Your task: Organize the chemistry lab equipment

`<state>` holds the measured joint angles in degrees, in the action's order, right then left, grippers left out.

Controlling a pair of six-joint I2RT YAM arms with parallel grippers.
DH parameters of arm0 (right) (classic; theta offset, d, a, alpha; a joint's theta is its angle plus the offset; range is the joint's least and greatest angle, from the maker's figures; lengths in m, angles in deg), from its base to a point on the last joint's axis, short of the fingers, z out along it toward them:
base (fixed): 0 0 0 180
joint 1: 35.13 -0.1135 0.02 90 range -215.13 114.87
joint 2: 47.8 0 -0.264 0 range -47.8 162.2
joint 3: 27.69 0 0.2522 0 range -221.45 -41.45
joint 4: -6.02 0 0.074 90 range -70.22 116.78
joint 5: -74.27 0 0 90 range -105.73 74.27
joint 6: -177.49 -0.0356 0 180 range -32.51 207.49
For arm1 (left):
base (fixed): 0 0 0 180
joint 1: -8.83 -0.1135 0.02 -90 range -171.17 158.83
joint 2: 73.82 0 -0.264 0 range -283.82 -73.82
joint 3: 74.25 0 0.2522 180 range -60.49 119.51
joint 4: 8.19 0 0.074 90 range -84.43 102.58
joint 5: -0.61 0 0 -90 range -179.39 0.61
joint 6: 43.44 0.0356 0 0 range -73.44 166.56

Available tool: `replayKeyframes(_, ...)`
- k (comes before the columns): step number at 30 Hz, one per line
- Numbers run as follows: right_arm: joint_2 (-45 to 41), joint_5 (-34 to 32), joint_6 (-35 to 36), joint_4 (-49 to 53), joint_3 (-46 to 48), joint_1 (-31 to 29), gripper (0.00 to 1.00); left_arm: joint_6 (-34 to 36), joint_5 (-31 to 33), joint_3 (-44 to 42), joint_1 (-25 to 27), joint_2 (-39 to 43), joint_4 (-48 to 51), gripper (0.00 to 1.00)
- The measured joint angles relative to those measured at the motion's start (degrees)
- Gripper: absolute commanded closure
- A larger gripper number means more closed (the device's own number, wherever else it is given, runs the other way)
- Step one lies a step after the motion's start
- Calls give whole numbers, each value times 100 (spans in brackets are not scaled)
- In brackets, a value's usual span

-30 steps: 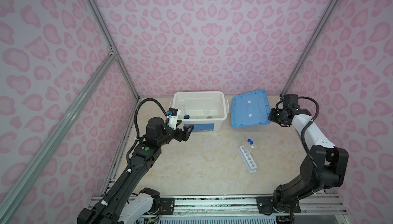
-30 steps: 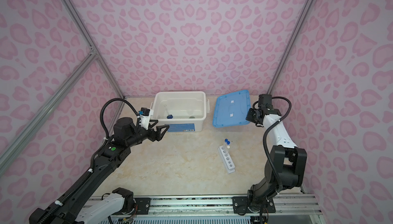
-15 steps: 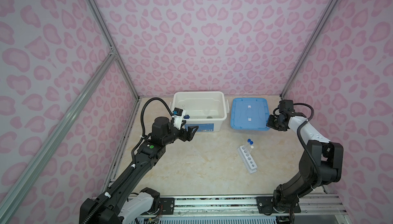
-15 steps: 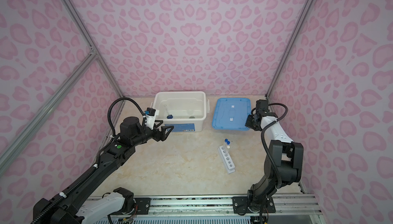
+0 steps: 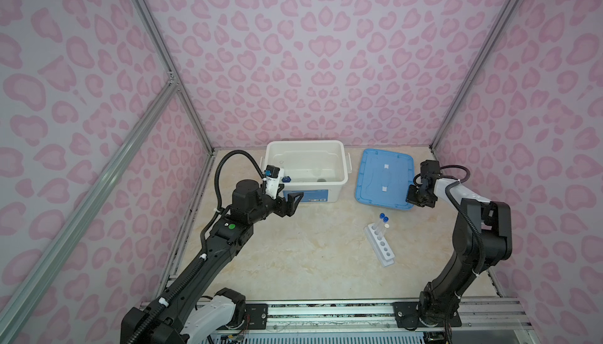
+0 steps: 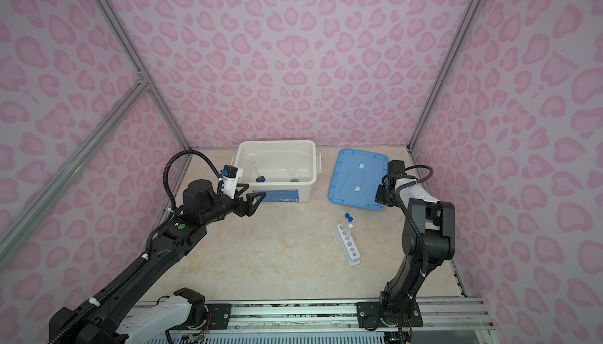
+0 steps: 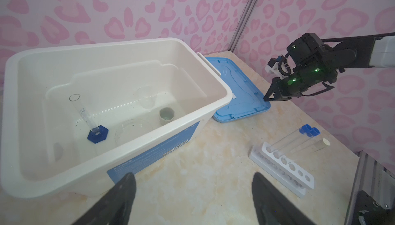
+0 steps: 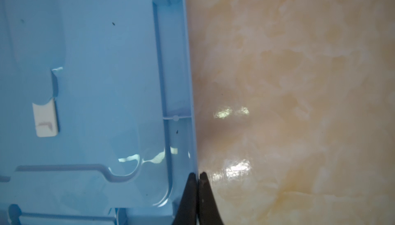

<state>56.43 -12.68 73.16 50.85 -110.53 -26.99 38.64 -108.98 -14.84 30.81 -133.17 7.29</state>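
The white rack (image 5: 381,244) (image 7: 282,170) lies on the table right of centre. Three capped test tubes (image 5: 382,220) (image 7: 307,131) stand in its far holes. Inside the white bin (image 7: 119,46) I see a blue-based clear cylinder (image 7: 97,134), a clear round dish (image 7: 133,127) and a tiny white cup (image 7: 167,115). My left gripper (image 5: 293,200) (image 7: 193,177) hangs open and empty above the table by the bin's front wall. My right gripper (image 5: 411,195) (image 8: 197,173) is shut on the right rim of the blue lid (image 5: 385,179) (image 8: 85,85), near its front corner.
The bin (image 5: 305,145) stands at the back centre, and the lid lies flat on the table to its right. The pink patterned walls close in on three sides. A metal rail (image 5: 326,309) with both arm bases runs along the front edge.
The lid was tilted up in my right gripper and now lies flat on the table, the gripper lower and nearer the front. My left gripper has barely moved by the bin's front.
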Motion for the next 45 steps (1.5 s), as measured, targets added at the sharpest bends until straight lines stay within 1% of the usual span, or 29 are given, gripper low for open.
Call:
replayKeyframes(3,39,0,-7,-15,33,-17,80,22,15,13,0,0,15,13)
replayKeyframes(9,46,2,-35,-129,216,-33,75,42,59,20,4,4,57,13)
replayKeyframes(14,57,37,-122,-164,369,-59,78,59,83,20,4,4,118,13)
replayKeyframes(24,236,39,-264,-271,280,-127,85,153,186,7,4,68,153,12)
replayKeyframes(33,227,-138,-328,-363,345,-160,100,197,310,-68,4,136,157,12)
replayKeyframes(40,203,-138,-372,-428,387,-149,100,195,313,-125,-2,153,160,12)
replayKeyframes(43,160,120,-393,-372,313,-83,100,192,313,-125,-2,155,157,12)
replayKeyframes(45,-17,175,-437,-197,238,-81,100,190,313,-125,-2,155,157,12)
